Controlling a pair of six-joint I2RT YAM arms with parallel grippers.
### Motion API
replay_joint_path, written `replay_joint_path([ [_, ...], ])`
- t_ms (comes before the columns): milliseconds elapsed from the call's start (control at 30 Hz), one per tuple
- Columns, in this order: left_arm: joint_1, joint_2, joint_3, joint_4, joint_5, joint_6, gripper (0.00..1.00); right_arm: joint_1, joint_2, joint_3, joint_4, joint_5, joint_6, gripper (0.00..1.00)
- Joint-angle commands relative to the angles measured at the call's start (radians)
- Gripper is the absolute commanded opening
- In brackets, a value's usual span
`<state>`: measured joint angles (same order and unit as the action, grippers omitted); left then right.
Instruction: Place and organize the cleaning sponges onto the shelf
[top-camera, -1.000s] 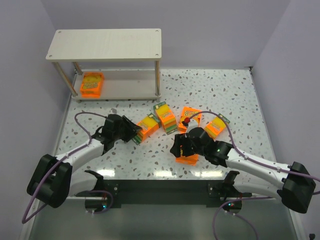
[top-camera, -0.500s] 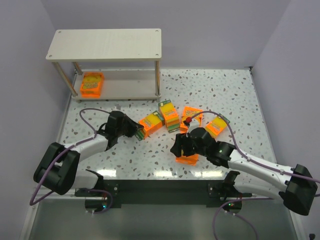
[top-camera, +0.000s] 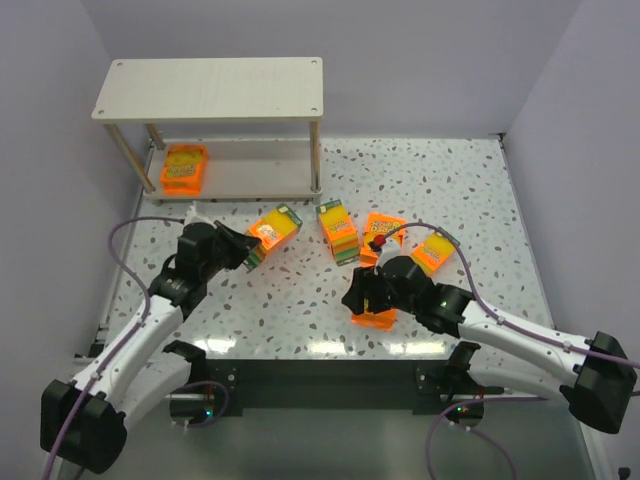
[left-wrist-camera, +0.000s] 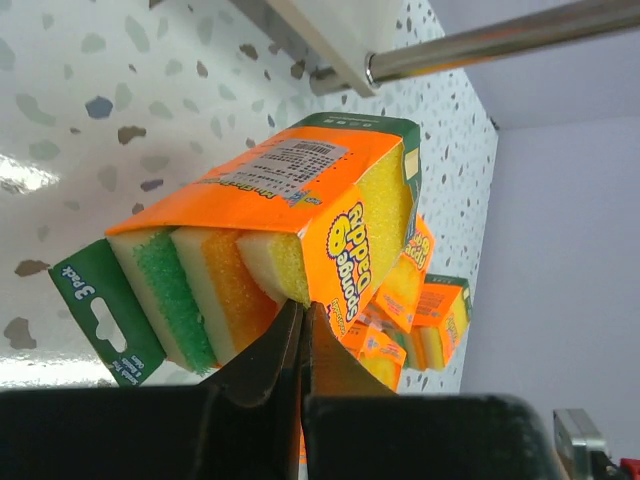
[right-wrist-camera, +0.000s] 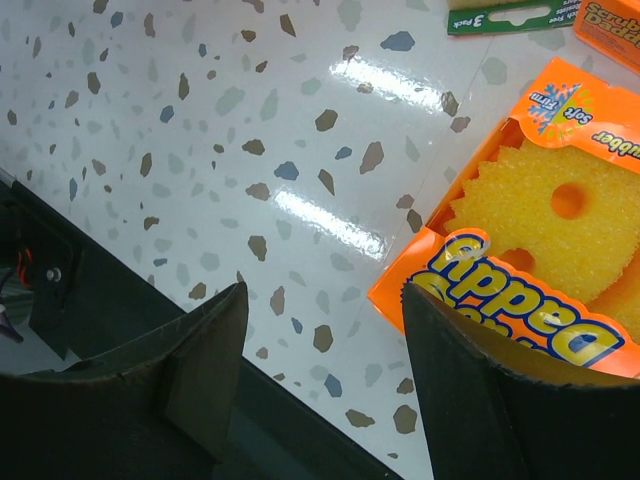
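Observation:
My left gripper (top-camera: 247, 250) is shut on the card edge of a thick sponge pack (top-camera: 273, 228) and holds it above the table, in front of the shelf (top-camera: 210, 88). In the left wrist view the jaws (left-wrist-camera: 303, 312) pinch together on that pack (left-wrist-camera: 270, 215), with its green, orange and yellow sponges showing. My right gripper (top-camera: 363, 298) is open over a flat orange pack (top-camera: 374, 319). In the right wrist view the gripper (right-wrist-camera: 330, 345) has its right finger at that pack's (right-wrist-camera: 540, 230) edge. One flat pack (top-camera: 184, 168) lies on the shelf's lower board.
A thick pack (top-camera: 337, 232), a flat pack (top-camera: 381, 231) and another pack (top-camera: 432, 253) lie on the speckled table right of the shelf. The shelf's front right leg (top-camera: 316, 155) stands near the held pack and also shows in the left wrist view (left-wrist-camera: 500, 45). The table's near edge (right-wrist-camera: 130, 330) is close to the right gripper.
My left arm has lifted the thick pack off the table and carried it left and back toward the shelf. The right gripper has stayed open over the flat pack.

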<state>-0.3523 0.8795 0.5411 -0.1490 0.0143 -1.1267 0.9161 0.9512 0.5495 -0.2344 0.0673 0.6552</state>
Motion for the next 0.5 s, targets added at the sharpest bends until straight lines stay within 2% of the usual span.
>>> replay_joint_path([
  [0,0.1,-0.065,0.088,-0.107,0.048,0.053,0.0,-0.002,-0.023,0.001,-0.014,0.026,0.004,0.66],
  [167,0.125,-0.157,0.282,-0.274,0.038,0.099,0.0,0.0,-0.029,0.007,-0.028,0.023,-0.002,0.66],
  [300,0.125,-0.183,0.526,-0.395,-0.011,0.123,0.0,-0.002,-0.029,0.018,-0.042,0.02,-0.011,0.66],
  [467,0.125,-0.136,0.724,-0.5,-0.177,0.14,0.0,-0.002,-0.02,0.047,-0.063,0.006,-0.022,0.66],
])
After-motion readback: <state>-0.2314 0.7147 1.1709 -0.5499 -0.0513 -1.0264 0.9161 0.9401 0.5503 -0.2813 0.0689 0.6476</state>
